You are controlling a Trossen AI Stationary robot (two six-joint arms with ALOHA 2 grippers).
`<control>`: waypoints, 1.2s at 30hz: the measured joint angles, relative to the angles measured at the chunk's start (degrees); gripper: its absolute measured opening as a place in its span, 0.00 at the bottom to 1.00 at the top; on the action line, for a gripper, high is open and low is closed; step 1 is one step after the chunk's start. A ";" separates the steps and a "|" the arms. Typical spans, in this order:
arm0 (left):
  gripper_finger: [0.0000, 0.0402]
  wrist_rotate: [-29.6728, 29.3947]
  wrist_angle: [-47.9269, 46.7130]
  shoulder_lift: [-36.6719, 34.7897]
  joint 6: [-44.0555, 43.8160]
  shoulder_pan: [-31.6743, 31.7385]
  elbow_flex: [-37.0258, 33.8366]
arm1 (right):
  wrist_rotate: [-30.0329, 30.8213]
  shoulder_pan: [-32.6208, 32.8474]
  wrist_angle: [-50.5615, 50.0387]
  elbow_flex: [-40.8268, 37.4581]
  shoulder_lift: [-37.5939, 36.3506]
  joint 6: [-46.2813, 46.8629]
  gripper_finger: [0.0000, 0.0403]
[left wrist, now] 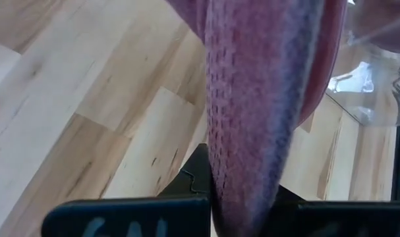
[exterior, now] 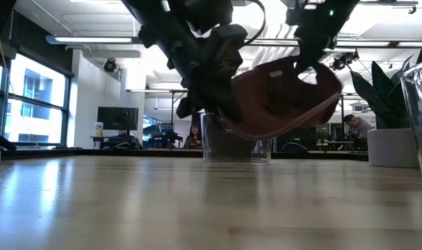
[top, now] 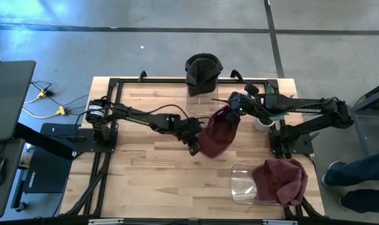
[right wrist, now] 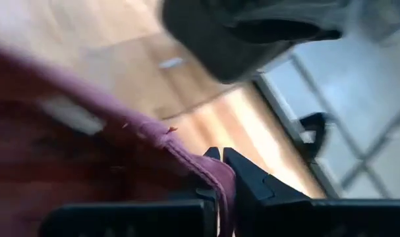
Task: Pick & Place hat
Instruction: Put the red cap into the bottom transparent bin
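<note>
A maroon knit hat (top: 217, 134) hangs in the air over the middle of the table, held up between my two grippers. My left gripper (top: 194, 142) is shut on its left side and my right gripper (top: 234, 107) is shut on its far right rim. In the low view the hat (exterior: 280, 97) sags between them, clear of the tabletop. A black cap (top: 203, 70) sits on a clear stand at the table's far edge. A second maroon hat (top: 281, 181) lies over a clear stand at the near right. My left gripper pinches a fold of the hat's knit cloth (left wrist: 242, 178) between its two fingers, coming from the table's left; one layer or several, I cannot tell. The hat hangs clear of the table. My right gripper pinches the hat's hemmed rim (right wrist: 216, 172) between its two fingers, coming from the table's right. The hat sags below the fingers toward the left gripper.
A clear plastic stand (top: 242, 185) stands at the near right beside the second hat. A white cup-like thing (top: 262, 122) sits under the right arm. Bare wood (top: 139, 169) lies at the near left. A laptop (top: 8, 100) is off the table's left.
</note>
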 joint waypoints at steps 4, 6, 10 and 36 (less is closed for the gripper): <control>0.00 0.48 1.40 -0.01 -0.48 0.96 -0.04 | -5.87 2.92 -2.18 2.47 -0.06 3.64 0.02; 0.00 0.76 3.23 -0.01 -0.80 0.98 -0.04 | -11.30 4.73 -1.23 2.78 -0.06 5.21 0.01; 0.00 0.35 6.09 -0.03 -0.89 1.00 -0.04 | -20.08 9.00 3.98 0.94 0.42 8.25 0.01; 0.00 0.40 11.34 -0.21 -0.04 0.87 0.00 | -37.44 6.43 3.37 -1.24 7.74 8.95 0.45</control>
